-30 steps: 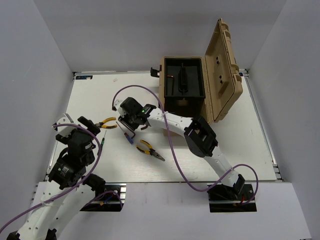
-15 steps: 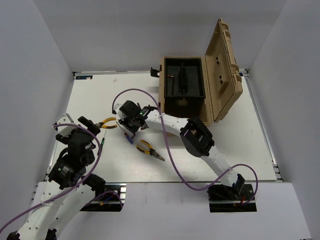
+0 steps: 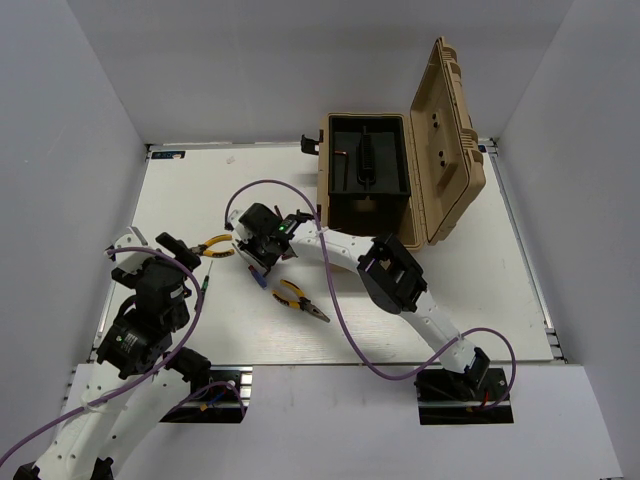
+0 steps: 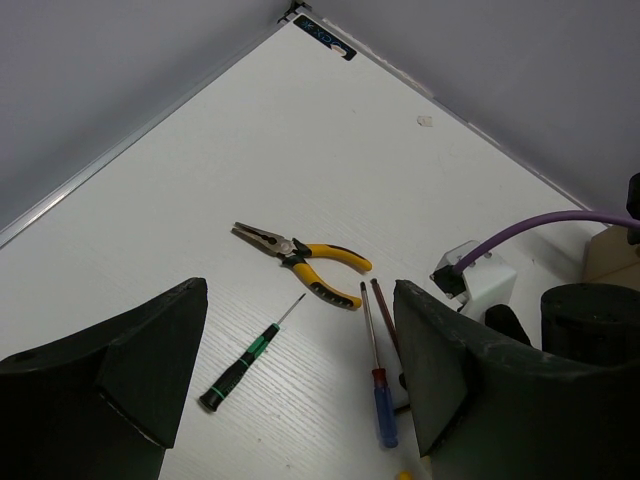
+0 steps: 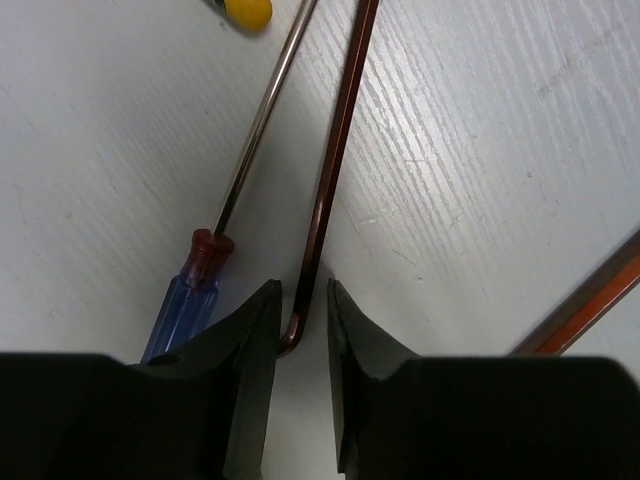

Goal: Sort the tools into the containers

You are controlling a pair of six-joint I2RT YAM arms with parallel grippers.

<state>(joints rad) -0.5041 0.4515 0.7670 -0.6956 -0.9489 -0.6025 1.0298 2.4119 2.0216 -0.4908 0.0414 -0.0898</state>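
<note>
White surface (image 5: 480, 150) below: my right pincer (image 5: 302, 295), narrowed, straddles a hex key (image 5: 340, 150); my left pincer (image 4: 300, 295) gapes wide.

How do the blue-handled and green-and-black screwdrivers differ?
The blue-handled screwdriver has a clear blue handle with a red collar; the green-and-black screwdriver has a dark handle with a green band. The blue-handled one's shaft looks longer than the green-and-black one's. It lies beside a hex key; the green-and-black one points toward the pliers. Both lie flat on the table.
</note>
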